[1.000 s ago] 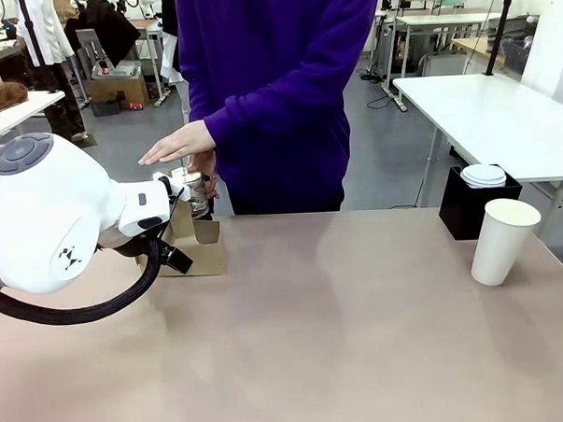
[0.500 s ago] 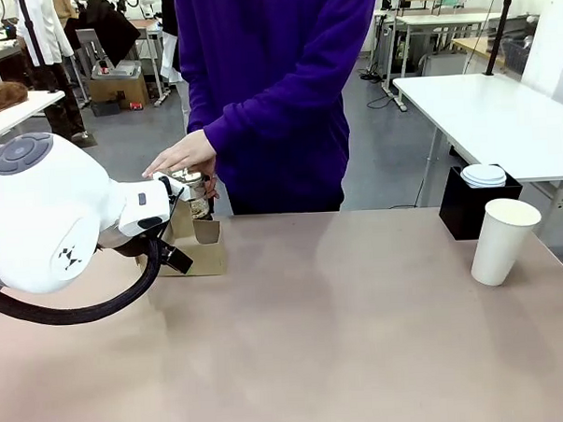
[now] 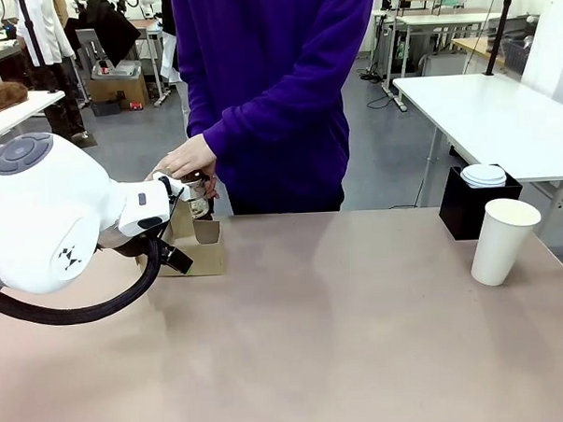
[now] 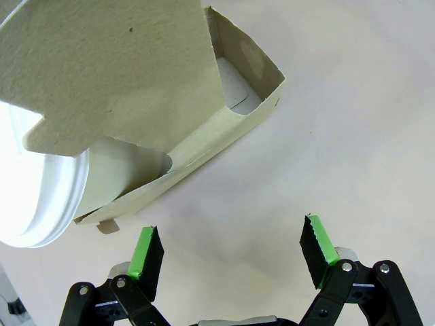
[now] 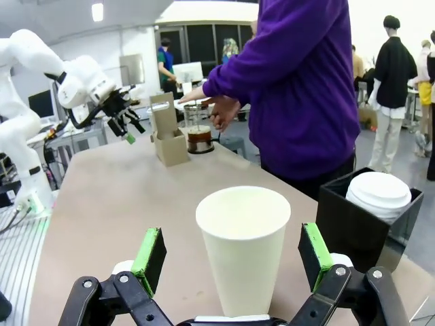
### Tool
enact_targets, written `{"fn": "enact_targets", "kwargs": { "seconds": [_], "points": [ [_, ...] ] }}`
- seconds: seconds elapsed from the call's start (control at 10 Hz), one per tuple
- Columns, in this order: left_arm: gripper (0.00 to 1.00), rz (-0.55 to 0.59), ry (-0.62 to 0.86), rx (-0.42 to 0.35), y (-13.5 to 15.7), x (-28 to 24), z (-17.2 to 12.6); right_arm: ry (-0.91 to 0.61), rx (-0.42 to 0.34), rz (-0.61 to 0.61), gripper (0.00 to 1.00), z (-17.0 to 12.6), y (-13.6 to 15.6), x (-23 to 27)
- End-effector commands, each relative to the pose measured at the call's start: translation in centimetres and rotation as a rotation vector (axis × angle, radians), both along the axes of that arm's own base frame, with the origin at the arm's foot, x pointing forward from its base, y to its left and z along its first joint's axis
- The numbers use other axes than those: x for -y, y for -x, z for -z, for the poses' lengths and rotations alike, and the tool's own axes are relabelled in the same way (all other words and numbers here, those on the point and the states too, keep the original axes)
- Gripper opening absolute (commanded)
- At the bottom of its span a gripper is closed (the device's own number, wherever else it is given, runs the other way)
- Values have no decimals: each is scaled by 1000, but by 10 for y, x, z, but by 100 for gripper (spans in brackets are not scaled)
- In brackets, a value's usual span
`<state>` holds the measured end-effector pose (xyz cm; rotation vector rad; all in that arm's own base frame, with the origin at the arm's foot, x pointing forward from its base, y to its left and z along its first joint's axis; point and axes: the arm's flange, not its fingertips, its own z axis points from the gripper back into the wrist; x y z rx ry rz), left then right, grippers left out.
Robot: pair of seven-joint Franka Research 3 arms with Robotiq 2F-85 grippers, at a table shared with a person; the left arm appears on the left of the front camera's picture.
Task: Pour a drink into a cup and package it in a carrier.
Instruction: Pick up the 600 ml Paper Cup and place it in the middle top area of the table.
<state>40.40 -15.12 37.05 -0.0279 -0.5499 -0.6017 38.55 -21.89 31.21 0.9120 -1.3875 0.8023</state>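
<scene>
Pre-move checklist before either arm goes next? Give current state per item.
1. Right end effector open, lined up on cup, apart from it: ok.
2. Cup upright, no lid: ok.
3. Left end effector open, empty, clear of carrier: ok.
4. Press jug free of person's hand: not ok, hand rests on its top.
5. Cup's fill level: cannot tell.
</scene>
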Motion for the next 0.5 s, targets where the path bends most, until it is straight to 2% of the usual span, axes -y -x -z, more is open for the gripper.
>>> {"fn": "enact_targets", "kwargs": {
  "seconds": [0.0, 0.4],
  "points": [
    [100, 0, 1, 0, 0, 0, 0, 18, 76, 22, 100, 22, -1, -6],
    [100, 0, 1, 0, 0, 0, 0, 28, 35, 38, 100, 63, -8, -32]
  ]
}}
